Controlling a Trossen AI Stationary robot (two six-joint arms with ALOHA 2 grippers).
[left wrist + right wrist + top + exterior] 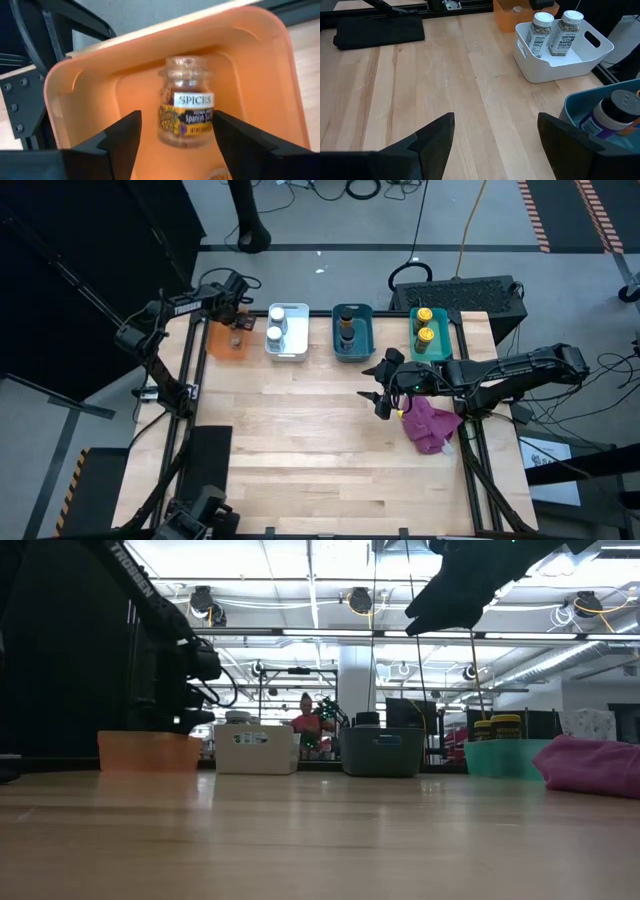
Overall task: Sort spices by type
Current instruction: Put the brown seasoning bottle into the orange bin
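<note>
Left claw: the left gripper hangs over the orange bin at the far left of the table, its fingers spread to either side of a jar with a gap on both sides; it pinches nothing.
Right claw: the right gripper waits over bare table near the right-centre, fingers spread and empty, with a magenta cloth just beside it.
Step in hand: judged a grasp; the jar sits inside the orange bin and is not yet held.
Next move: judged to call for closing the left gripper on the jar.
Jar look: clear glass, cork-like brown lid, a white band reading SPICES and a dark label below; reddish-brown contents.
Where the rest are: two white-lidded jars in the white bin, two dark-lidded jars in the blue bin, two yellow-lidded jars in the teal bin at far right.
Progress: no jar shows loose on the table, so the sorting looks nearly done.
</note>
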